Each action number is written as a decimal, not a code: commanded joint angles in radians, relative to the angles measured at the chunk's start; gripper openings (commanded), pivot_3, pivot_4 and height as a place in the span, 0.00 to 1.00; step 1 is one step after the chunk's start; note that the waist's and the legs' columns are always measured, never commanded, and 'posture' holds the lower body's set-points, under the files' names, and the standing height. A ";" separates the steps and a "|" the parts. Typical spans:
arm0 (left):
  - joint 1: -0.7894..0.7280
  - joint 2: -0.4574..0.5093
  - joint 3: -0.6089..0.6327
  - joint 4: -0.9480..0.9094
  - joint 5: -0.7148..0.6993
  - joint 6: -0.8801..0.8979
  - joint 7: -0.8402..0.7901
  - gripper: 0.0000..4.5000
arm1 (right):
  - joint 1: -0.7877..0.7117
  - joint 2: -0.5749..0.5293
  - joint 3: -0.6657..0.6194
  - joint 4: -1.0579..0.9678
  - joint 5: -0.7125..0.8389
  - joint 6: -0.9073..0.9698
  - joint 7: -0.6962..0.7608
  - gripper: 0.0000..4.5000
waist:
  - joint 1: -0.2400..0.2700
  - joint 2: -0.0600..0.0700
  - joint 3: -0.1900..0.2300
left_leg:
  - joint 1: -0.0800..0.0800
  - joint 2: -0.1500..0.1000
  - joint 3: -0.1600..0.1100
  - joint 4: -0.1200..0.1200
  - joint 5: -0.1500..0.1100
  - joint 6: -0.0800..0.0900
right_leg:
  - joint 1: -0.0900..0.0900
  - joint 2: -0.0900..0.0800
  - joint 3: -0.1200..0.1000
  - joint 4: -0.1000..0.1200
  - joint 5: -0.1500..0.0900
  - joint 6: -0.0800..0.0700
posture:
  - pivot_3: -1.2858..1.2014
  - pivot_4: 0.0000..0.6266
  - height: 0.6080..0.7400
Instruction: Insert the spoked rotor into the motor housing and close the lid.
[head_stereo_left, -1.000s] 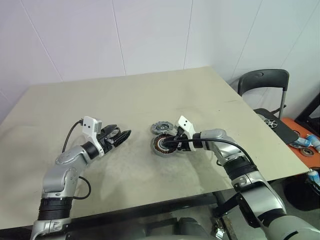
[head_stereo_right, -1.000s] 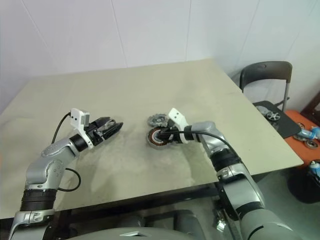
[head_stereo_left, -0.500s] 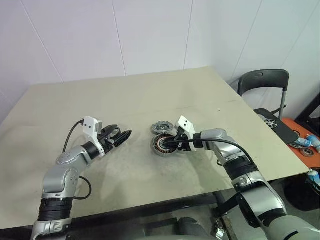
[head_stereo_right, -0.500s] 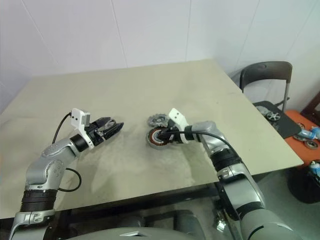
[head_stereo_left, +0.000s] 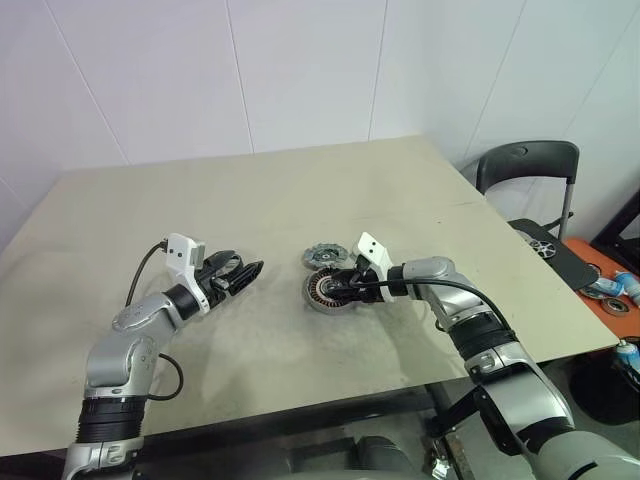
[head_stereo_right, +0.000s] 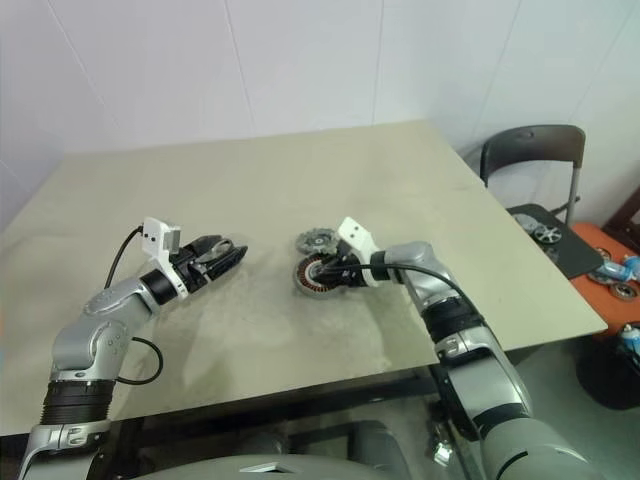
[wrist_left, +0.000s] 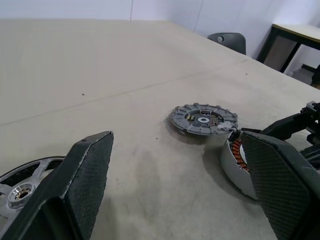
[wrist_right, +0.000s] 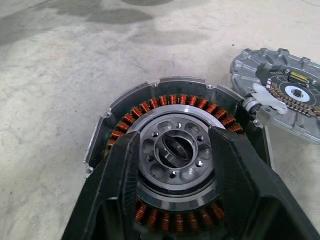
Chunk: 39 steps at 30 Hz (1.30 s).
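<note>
The left gripper (head_stereo_left: 250, 268) hovers low over the near left part of the desk (head_stereo_left: 300, 190). Its fingers (wrist_left: 90, 175) stand wide apart with nothing between them. In the left wrist view the spoked rotor (wrist_left: 20, 182) sits against the outer side of one finger, showing silver spokes and a bright hub. Whether it hangs on that finger or lies on the desk cannot be told.

To the right, near the desk's middle, the right gripper (wrist_right: 175, 137) reaches down into the motor housing (head_stereo_left: 322, 291), which rests on the desk. Its fingers (wrist_right: 120, 200) are parted and flank the grey centre ring with its hollow hub, leaving the hub free between them. Whether they press on the ring cannot be told. Copper windings ring the inside of the housing wall.

Just behind the housing, almost touching its rim, the lid (head_stereo_left: 322, 256) lies flat on the desk, inner face up, with its notched edge visible.

Farther off, a black chair (head_stereo_left: 525, 165) stands beyond the desk's right corner, and white wall panels (head_stereo_left: 300, 70) close the scene.
</note>
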 joint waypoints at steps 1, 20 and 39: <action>-0.011 0.002 0.015 0.000 -0.003 -0.031 -0.010 0.96 | -0.001 -0.002 0.005 -0.008 -0.010 0.016 -0.003 0.51 | 0.000 0.000 0.000 | 0.000 0.000 0.000 0.000 0.000 0.000 | 0.001 0.000 0.000 0.000 0.000 0.000 | 0.52 0.00 1.00; -0.036 0.009 0.006 0.078 0.010 -0.074 -0.048 0.96 | 0.041 -0.041 -0.034 -0.273 0.136 0.220 0.024 0.18 | 0.000 0.000 0.000 | -0.001 0.000 0.000 -0.001 0.000 0.000 | -0.001 0.000 0.000 -0.001 0.000 0.000 | 0.52 0.00 1.00; -0.005 0.004 0.007 0.034 0.007 -0.063 -0.039 0.96 | -0.005 0.040 -0.088 -0.090 0.126 0.121 -0.095 0.06 | -0.001 0.000 0.001 | -0.002 0.000 0.000 -0.001 0.000 0.000 | -0.002 0.000 0.000 -0.001 0.000 0.000 | 0.52 0.00 1.00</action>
